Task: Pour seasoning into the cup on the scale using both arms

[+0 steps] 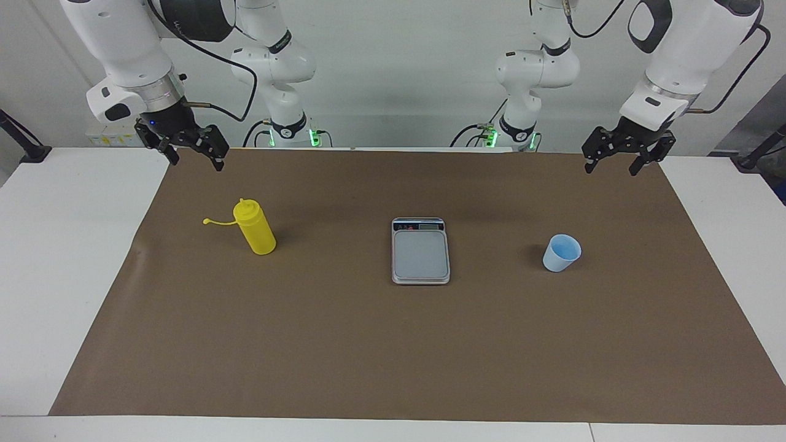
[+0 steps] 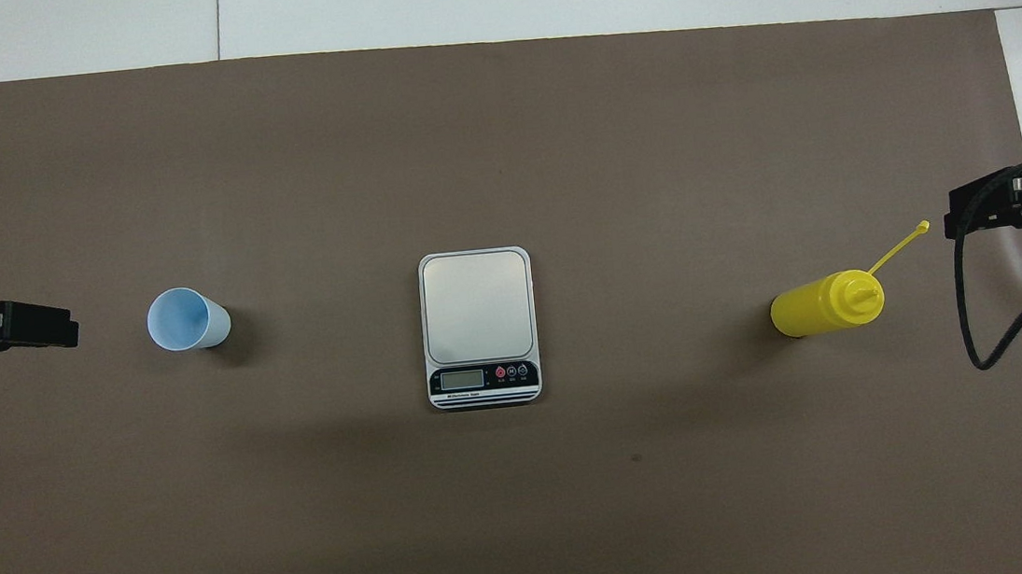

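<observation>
Seasoning (image 1: 255,233): upright on brown mat (image 1: 393,344), toward right arm's end of worktop (image 1: 61,258). Scale (image 1: 420,250): mid-mat, plate bare. Cup (image 1: 561,252): upright, toward left arm's end. Right gripper (image 1: 195,158): open, empty, raised over mat edge. Left gripper (image 1: 613,162): open, empty, raised likewise.

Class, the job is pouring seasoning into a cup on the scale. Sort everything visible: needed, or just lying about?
Needed:
- yellow plastic squeeze bottle
- pale blue plastic cup
- silver-grey kitchen scale
- left gripper, open
- right gripper, open

Lying about:
- brown paper mat
</observation>
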`<act>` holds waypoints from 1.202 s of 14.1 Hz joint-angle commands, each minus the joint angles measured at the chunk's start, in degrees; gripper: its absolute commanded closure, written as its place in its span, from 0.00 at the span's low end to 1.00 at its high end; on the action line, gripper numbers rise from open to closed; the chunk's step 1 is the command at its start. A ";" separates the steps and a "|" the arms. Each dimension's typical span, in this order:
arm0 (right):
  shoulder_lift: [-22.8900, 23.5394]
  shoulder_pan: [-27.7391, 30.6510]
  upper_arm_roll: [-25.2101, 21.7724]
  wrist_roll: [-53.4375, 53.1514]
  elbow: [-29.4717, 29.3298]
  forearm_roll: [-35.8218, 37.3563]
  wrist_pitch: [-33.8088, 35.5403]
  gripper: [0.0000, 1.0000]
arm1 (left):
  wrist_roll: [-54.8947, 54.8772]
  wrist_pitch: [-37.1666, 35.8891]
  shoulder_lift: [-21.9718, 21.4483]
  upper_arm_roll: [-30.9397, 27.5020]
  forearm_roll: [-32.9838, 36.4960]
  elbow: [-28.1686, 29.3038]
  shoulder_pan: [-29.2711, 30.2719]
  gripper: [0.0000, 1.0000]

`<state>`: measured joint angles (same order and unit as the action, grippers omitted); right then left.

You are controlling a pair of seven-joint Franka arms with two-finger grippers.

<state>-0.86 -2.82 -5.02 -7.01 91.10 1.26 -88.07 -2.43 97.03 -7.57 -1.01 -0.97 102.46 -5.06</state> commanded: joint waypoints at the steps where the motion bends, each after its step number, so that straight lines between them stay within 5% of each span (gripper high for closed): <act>1: -0.55 0.44 0.18 1.21 0.13 0.06 0.71 0.00 | -0.21 4.91 -2.18 -0.31 1.41 5.02 -0.04 0.00; 10: -0.55 0.44 0.18 1.21 0.13 0.06 0.71 0.00 | 12.50 13.10 4.93 -0.40 1.32 10.31 0.75 0.00; 15: -0.55 0.44 0.27 1.21 0.13 0.06 0.71 0.00 | 17.11 29.86 5.99 -0.48 1.32 22.42 0.93 0.00; 17: -0.55 0.44 0.27 1.21 0.13 0.06 0.71 0.00 | 17.28 31.55 6.25 -0.40 1.32 22.88 2.60 0.00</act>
<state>-0.86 -2.81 -5.02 -7.01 91.10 1.26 -88.07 13.52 125.88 0.00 -1.67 -0.93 123.12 -4.17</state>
